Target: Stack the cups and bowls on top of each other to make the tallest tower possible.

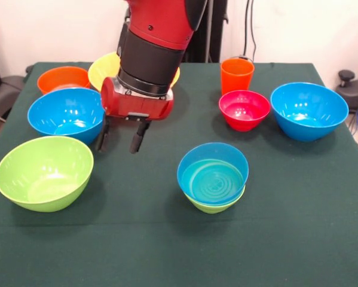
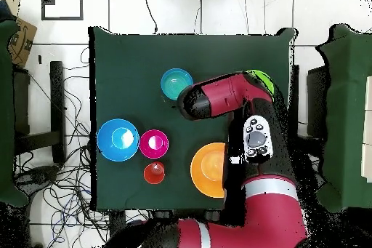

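Observation:
My gripper (image 1: 120,139) hangs open and empty just above the cloth, right of a blue bowl (image 1: 65,113) and a large lime green bowl (image 1: 44,172). A blue bowl (image 1: 213,176) sits nested in a small green bowl (image 1: 216,207) at the front centre, and this pair also shows in the overhead view (image 2: 176,83). The orange cup (image 1: 236,75) stands upright at the back, with a red-pink bowl (image 1: 244,109) before it and another blue bowl (image 1: 309,110) at the right. An orange bowl (image 1: 63,79) and a yellow bowl (image 1: 106,69) lie behind the arm. The yellow-green cup is out of view.
The green cloth covers the table (image 1: 167,251). In the overhead view the arm (image 2: 218,98) covers the gripper and most of the lime bowl (image 2: 261,79). The blue bowl (image 2: 118,140), pink bowl (image 2: 154,143) and orange cup (image 2: 154,174) sit at the left there.

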Robot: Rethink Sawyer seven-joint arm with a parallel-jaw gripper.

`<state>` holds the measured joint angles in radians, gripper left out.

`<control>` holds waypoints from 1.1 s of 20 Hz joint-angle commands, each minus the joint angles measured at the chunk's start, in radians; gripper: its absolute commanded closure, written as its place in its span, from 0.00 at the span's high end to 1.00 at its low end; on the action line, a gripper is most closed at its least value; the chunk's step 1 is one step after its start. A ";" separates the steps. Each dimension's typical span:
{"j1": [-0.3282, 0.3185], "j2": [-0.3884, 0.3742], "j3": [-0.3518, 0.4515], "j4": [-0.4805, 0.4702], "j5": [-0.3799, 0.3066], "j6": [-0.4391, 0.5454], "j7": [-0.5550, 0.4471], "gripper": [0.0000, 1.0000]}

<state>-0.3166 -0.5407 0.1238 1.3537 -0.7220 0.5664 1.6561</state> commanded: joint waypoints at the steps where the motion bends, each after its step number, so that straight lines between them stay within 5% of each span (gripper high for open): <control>1: -0.038 0.072 0.058 -0.023 -0.097 -0.016 -0.177 1.00; 13: -0.124 0.071 0.108 0.006 -0.120 -0.045 -0.256 1.00; 22: -0.113 0.121 0.135 -0.016 -0.105 -0.028 -0.183 1.00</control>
<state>-0.4534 -0.5222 0.1424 1.3533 -0.7523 0.5664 1.6561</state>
